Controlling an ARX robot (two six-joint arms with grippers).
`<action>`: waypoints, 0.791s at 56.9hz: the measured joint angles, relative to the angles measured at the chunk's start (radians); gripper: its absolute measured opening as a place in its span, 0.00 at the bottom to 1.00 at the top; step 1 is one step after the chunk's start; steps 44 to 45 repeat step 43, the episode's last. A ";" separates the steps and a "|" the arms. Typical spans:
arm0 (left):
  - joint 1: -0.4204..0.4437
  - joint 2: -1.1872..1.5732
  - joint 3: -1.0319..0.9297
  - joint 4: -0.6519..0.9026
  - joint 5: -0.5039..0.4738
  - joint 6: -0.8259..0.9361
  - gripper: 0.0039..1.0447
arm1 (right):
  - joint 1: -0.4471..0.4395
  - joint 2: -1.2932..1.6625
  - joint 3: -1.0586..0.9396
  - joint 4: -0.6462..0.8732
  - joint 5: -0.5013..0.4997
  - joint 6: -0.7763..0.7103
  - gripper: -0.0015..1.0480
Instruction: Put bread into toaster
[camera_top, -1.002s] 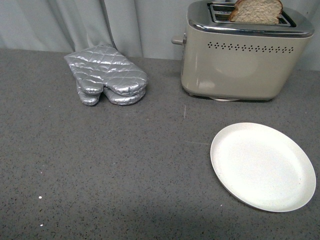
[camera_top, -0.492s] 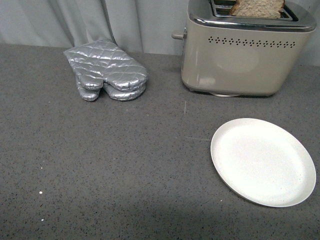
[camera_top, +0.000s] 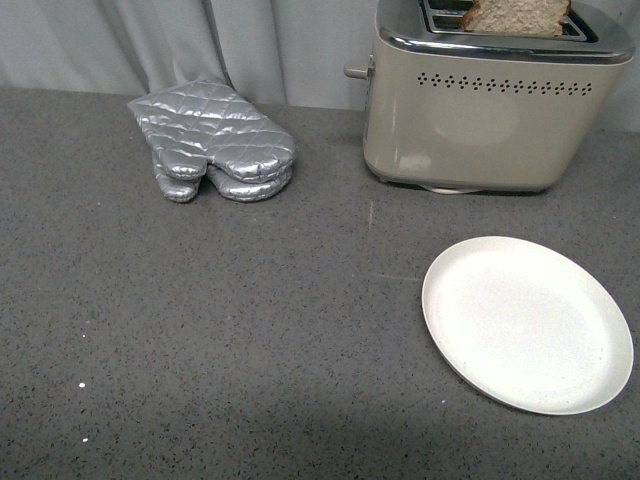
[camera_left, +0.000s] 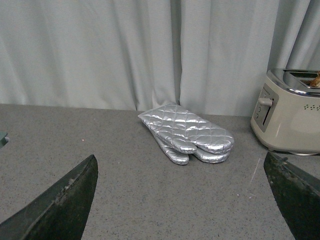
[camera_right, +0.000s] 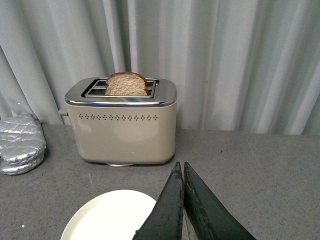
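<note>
One slice of bread (camera_top: 515, 17) stands upright in a slot of the toaster (camera_top: 480, 110), at the upper right of the front view, its rounded crust rising above the chrome top. Left of the toaster, in the upper left of the frame, a pair of silver quilted oven mitts (camera_top: 213, 145) lies stacked on the grey speckled surface (camera_top: 220, 330). A white plate (camera_top: 527, 323) occupies the lower right, near the toaster but apart from it, and carries nothing. Pale curtains (camera_top: 150, 40) close the background. Neither arm appears in the front view. In the left wrist view the left gripper (camera_left: 185, 200) shows two dark jaws at the lower corners, spread wide with nothing between them. In the right wrist view the right gripper (camera_right: 183, 172) shows its jaws pressed together, tips meeting, holding nothing, with the toaster and bread beyond them.
</note>
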 joint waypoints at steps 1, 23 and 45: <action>0.000 0.000 0.000 0.000 0.000 0.000 0.94 | 0.000 0.000 0.000 0.000 0.000 0.000 0.04; 0.000 0.000 0.000 0.000 0.000 0.000 0.94 | 0.000 -0.001 0.000 0.000 0.000 0.000 0.74; 0.000 0.000 0.000 0.000 0.000 0.000 0.94 | 0.000 -0.001 0.000 0.000 0.000 0.001 0.91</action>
